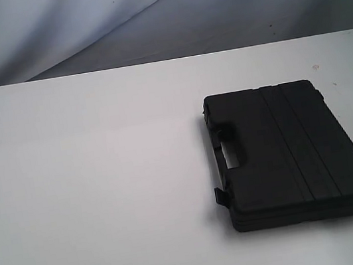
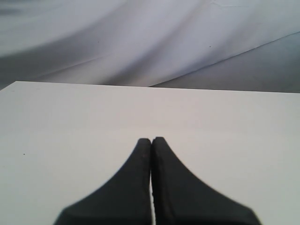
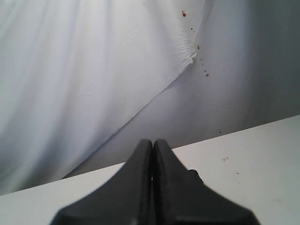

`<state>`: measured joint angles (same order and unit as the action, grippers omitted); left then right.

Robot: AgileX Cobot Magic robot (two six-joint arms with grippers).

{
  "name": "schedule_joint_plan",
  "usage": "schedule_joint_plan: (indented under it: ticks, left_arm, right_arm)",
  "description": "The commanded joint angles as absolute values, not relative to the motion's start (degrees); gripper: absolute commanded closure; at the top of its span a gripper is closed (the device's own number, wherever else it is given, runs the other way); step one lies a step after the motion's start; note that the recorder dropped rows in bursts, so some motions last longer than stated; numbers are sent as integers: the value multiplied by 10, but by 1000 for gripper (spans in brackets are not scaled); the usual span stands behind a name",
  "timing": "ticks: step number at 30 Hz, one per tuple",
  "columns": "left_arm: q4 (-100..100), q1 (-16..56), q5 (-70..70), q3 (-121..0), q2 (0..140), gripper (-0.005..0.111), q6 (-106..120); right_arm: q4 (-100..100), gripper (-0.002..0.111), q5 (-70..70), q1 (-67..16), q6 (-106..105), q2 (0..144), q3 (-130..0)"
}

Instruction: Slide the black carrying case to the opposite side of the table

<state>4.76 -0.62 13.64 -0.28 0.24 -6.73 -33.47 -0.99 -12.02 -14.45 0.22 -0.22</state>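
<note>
Pre-contact: case (image 1: 294, 154) untouched on table (image 1: 91, 186); left gripper (image 2: 151, 139), right gripper (image 3: 153, 140) both pinched together, empty. Next we need contact on its right side.

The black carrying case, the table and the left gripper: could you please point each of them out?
black carrying case (image 1: 293, 147): exterior view, middle of its ribbed lid.
table (image 1: 91, 186): exterior view, bare white top left of the case.
left gripper (image 2: 151, 140): left wrist view, where the closed jaws' tips meet.
</note>
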Motion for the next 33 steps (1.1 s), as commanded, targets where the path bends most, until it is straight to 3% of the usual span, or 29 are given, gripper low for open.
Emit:
schedule_joint_plan:
  ticks: [1,14,20,25,33]
  left_arm:
    - [50,-3,133,0,0,107,-68]
    - [50,-3,133,0,0,107,-69]
    - [50,-3,133,0,0,107,-68]
    - [50,-3,133,0,0,107,-68]
    - [50,-3,133,0,0,107,-70]
  right_arm:
    - [-333,108,-40,-120,-152,0,0]
    - [-253,108,-21,-120,-147,0,-45]
    - [-57,108,-21,-120,59,0,-48]
    - [-52,108,0,-120,62,0,-53]
    - [0,108,84,-120,57,39,-157]
